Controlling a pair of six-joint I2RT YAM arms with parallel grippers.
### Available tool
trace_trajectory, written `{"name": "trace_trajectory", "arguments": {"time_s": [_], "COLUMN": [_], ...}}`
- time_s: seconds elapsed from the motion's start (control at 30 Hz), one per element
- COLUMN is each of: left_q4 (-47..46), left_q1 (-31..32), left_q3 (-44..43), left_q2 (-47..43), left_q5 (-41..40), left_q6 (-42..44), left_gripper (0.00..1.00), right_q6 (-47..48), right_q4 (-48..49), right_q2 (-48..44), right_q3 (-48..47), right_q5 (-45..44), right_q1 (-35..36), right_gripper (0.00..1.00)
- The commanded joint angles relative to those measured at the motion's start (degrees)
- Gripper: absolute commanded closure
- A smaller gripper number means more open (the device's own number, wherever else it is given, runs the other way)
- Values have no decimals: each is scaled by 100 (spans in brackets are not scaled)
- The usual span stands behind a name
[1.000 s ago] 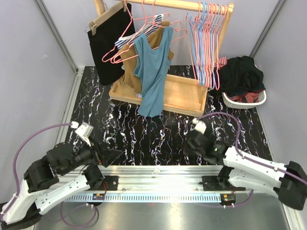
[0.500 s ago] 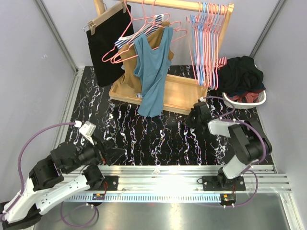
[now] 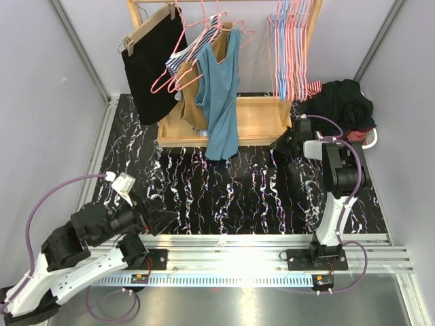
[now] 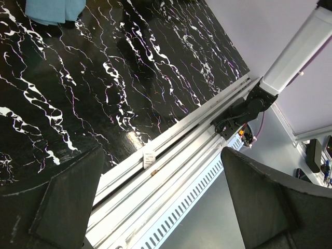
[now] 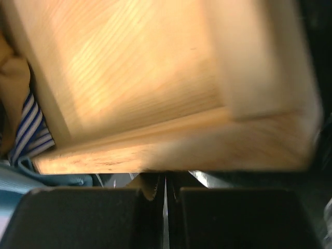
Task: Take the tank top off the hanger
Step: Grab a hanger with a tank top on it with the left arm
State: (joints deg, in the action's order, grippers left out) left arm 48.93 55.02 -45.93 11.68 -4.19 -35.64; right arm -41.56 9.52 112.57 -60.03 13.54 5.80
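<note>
The blue tank top (image 3: 221,95) hangs on a pink hanger (image 3: 194,58) from the wooden rack's top rail, its hem just over the front edge of the rack base (image 3: 262,122). That hem also shows at the top of the left wrist view as the tank top (image 4: 52,9). My right gripper (image 3: 284,141) is shut and empty, its tips against the front right corner of the base; the right wrist view shows the gripper (image 5: 165,181) right up against the wooden base (image 5: 155,93). My left gripper (image 3: 162,219) is open and empty, raised near the front rail, far from the garment.
A black garment (image 3: 153,64) on a wooden hanger, a tan garment and a striped one hang beside the tank top. Several empty pink and blue hangers (image 3: 292,47) bunch at the rack's right end. A white basket (image 3: 370,139) of dark clothes stands at right. The metal rail (image 4: 171,171) runs along the near edge.
My right arm has swung from near the front rail out to the rack base's right corner. The rack has turned and slid back, and the garments have swung. The left arm barely moved.
</note>
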Motion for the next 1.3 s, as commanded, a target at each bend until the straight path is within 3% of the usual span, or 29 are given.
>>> {"name": "trace_trajectory", "arguments": {"time_s": [0.0, 0.13, 0.27, 0.33, 0.43, 0.5, 0.53, 0.6, 0.63, 0.7, 0.77, 0.83, 0.97, 1.13, 1.27], "left_q4": [-462, -691, -797, -858, -911, -894, -850, -666, -596, -586, -673, -753, -1182, -1079, -1095], "left_q1": [26, 26, 26, 26, 26, 26, 26, 17, 17, 17, -44, -236, -860, -2169, -2391], "left_q3": [67, 76, -30, -169, -511, -923, -1109, -1748, -1979, -2575, -3233, -3684, -4485, -5627, -6138], "left_q2": [80, 211, 387, 501, 720, 1079, 1256, 1921, 2169, 2800, 3398, 3769, 4534, 5773, 6460], "left_q5": [181, 234, 173, 129, -82, -441, -643, -1214, -1599, -1970, -2393, -2621, -2351, -789, -119], "left_q6": [-22, 39, 206, 285, 566, 882, 996, 1392, 1541, 2033, 2542, 2946, 3518, 3923, 4258], "left_gripper": [1, 1, 1, 1, 1, 1, 1, 1, 1, 1, 1, 1, 1, 1, 2], "right_q6": [279, 429, 561, 684, 711, 658, 667, 860, 912, 1018, 940, 861, 422, 263, 192], "right_q4": [-432, -793, -925, -926, -786, -645, -601, -923, -1143, -1529, -1890, -2102, -2375, -2850, -3096], "right_q2": [405, 599, 371, 4, -838, -1376, -1935, -2501, -3034, -3512, -4136, -4715, -5517, -6185, -6300], "right_q3": [-789, -1501, -1564, -1390, -357, 217, 716, 1036, 1263, 1397, 1529, 1678, 1968, 1934, 1916], "right_q5": [-10, 122, 218, 394, 842, 1247, 1335, 1441, 1406, 1415, 1161, 845, 695, 194, -18], "right_q1": [-316, -422, -457, -449, -448, -352, -265, 279, 568, 1444, 2279, 2644, 3207, 4137, 4473], "right_gripper": [100, 100, 100, 100, 98, 80, 58, 38, 15, 0, 0, 0, 0, 0, 0]}}
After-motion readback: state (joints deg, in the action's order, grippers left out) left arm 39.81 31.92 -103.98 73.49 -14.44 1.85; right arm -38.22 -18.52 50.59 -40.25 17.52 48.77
